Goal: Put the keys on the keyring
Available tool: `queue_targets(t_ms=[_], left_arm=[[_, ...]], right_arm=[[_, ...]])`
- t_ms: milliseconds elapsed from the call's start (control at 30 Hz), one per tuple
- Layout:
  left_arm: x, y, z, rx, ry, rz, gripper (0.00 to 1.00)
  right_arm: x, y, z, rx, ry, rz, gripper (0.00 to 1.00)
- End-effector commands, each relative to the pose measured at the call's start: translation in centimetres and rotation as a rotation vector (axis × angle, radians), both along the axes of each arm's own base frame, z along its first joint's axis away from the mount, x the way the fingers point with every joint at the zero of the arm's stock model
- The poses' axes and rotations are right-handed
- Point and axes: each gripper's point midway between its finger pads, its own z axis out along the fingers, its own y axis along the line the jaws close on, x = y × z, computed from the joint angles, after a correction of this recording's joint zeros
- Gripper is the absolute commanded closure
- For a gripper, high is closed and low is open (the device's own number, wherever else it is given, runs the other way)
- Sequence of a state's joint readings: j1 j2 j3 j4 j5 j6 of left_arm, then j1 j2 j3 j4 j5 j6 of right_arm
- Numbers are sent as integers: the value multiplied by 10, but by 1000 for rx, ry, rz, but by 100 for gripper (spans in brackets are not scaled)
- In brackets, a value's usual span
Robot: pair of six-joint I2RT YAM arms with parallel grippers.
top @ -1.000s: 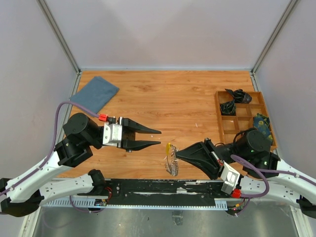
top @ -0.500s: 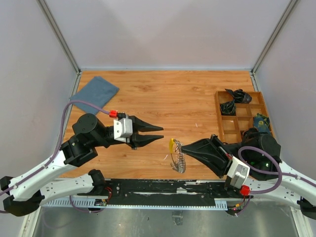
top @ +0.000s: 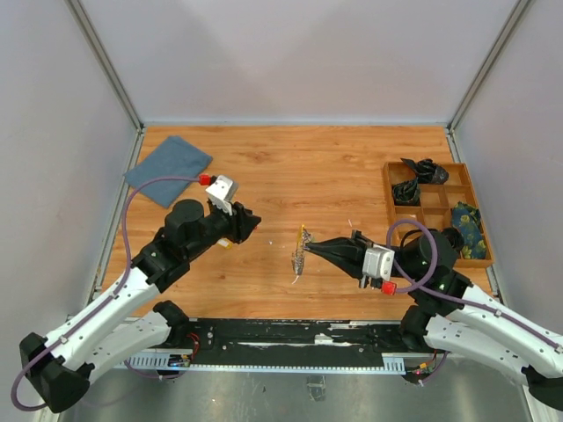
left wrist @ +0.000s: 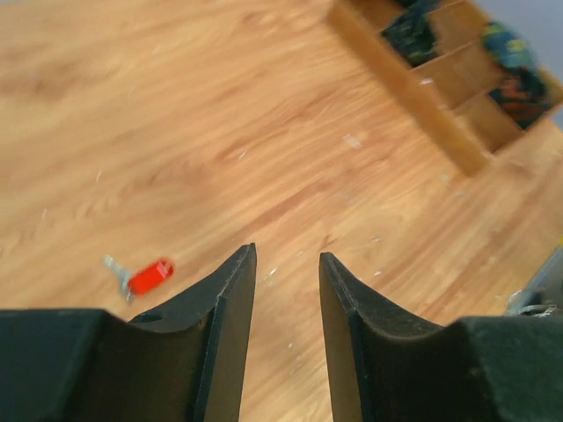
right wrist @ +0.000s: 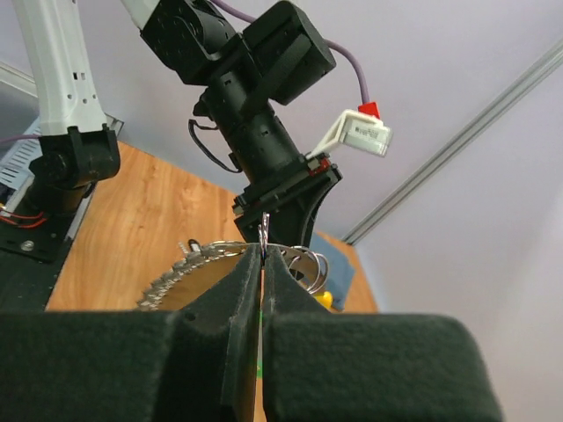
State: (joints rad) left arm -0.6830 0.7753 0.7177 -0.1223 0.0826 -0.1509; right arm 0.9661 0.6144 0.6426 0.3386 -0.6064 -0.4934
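At the far left corner of the pale wooden table lies a flat blue-grey cloth. My left arm rises from its near-left base and slants up and to the right, wrist bent so that my left gripper points rightward and down at the boards left of the middle. Its two black fingers stand apart with a clear gap and nothing between them. Just to their left on the wood, in the left wrist view, lies a small key with a red plastic head, touching neither finger.

Near the table's middle hangs the thin wire keyring, coiled like a spring and carrying a yellow tag. My right gripper pinches its wire, fingertips pressed tight together on it. I cannot tell whether its low end touches the wood. My right arm reaches in from the near right, forearm level, pointing left. Behind its elbow sits a wooden compartment tray holding black cable bundles.
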Motion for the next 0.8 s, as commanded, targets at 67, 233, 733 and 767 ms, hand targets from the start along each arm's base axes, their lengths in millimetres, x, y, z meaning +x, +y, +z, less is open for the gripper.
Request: queue_targets(t_ms=[67, 233, 733, 767], left_arm=[[40, 48, -79, 35, 262, 351, 59], [64, 61, -126, 121, 338, 407, 60], [106, 70, -197, 266, 498, 320, 58], [107, 71, -200, 277, 500, 324, 58]], right_arm=[[12, -4, -3, 8, 187, -53, 99], [13, -2, -15, -31, 255, -58, 99], [7, 1, -28, -67, 317, -22, 99], [6, 1, -28, -68, 320, -20, 99]])
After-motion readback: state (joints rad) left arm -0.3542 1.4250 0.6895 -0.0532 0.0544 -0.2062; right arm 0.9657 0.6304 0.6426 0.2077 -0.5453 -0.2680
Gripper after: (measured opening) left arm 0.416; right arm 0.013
